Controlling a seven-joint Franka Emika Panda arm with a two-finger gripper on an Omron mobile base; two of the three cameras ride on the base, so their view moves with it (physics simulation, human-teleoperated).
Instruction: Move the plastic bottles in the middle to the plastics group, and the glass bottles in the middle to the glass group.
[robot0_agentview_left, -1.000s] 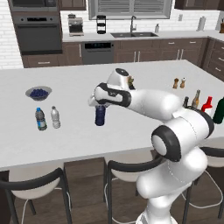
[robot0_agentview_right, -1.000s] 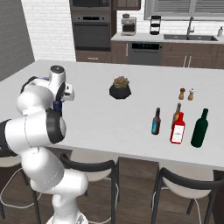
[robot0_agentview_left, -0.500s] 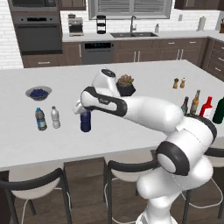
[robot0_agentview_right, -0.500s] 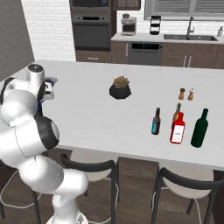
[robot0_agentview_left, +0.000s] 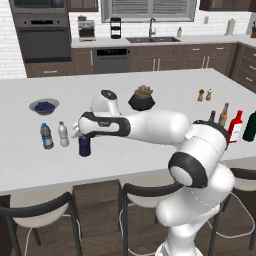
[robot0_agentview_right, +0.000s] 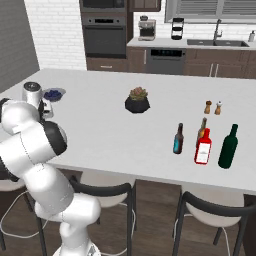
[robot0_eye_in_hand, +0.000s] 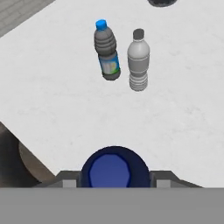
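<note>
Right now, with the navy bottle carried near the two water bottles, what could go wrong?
1. The navy bottle, held in the pincer, hangs close beside the pale water bottle; lowering it carelessly might knock that one into the blue-labelled bottle.
2. Released while tilted, it could topple.

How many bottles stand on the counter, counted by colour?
Clear: 2, blue-labelled and whitish
Navy: 1
Dark with teal label: 1
Amber: 1
Red: 1
Green: 1
Total: 7
</note>
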